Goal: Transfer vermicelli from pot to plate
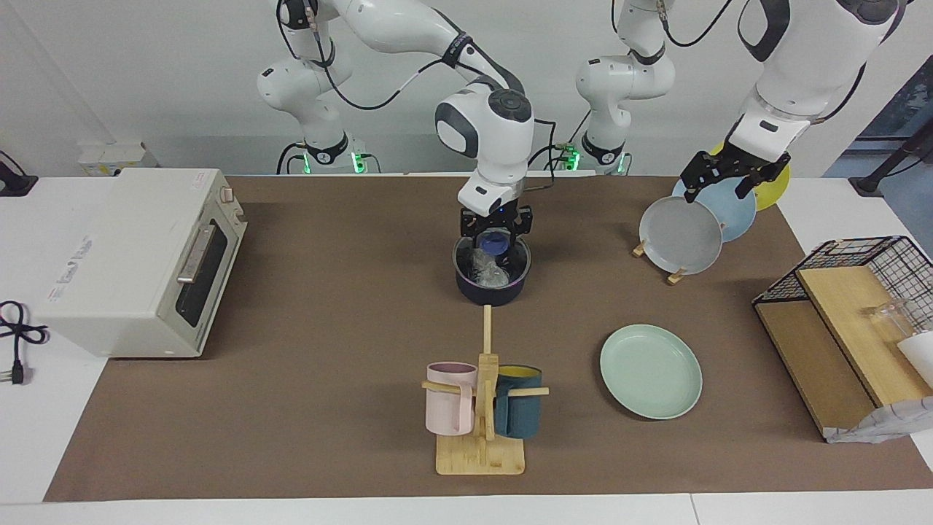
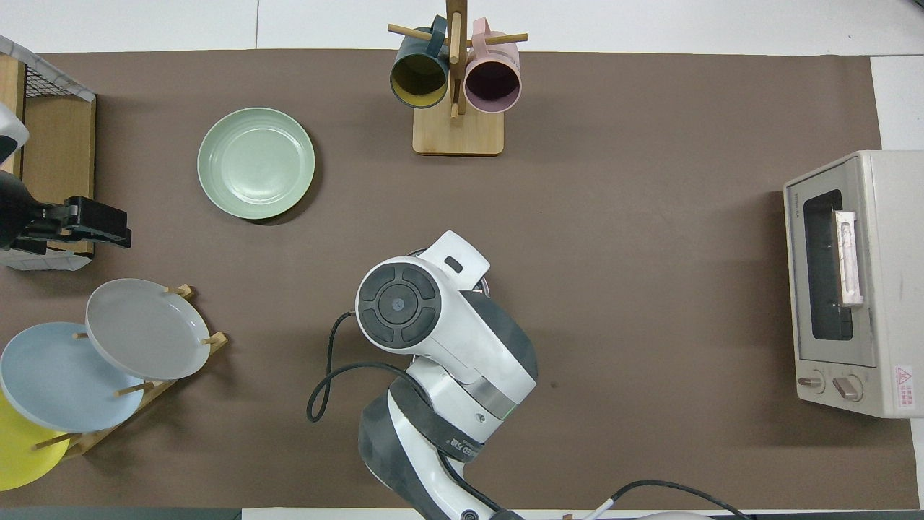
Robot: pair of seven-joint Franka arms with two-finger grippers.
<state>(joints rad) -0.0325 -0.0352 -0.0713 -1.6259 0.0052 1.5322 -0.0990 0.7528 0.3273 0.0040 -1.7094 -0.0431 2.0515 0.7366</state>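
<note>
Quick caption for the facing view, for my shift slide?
Right gripper starting to close down in the pot among the vermicelli; mint plate bare; left gripper waits open over the plate rack.

Plates: four — one mint-green plate (image 1: 651, 371) flat at lower right of the facing view; grey plate (image 1: 680, 235), light blue plate (image 1: 732, 206) and yellow plate (image 1: 774, 187) upright at upper right.
Mugs: two — pink mug (image 1: 450, 397), dark teal mug (image 1: 517, 410), lower centre.
Pots: one pot (image 1: 491, 277), centre.
Toaster ovens: one toaster oven (image 1: 138, 260), left.
Robot arms: two.
</note>
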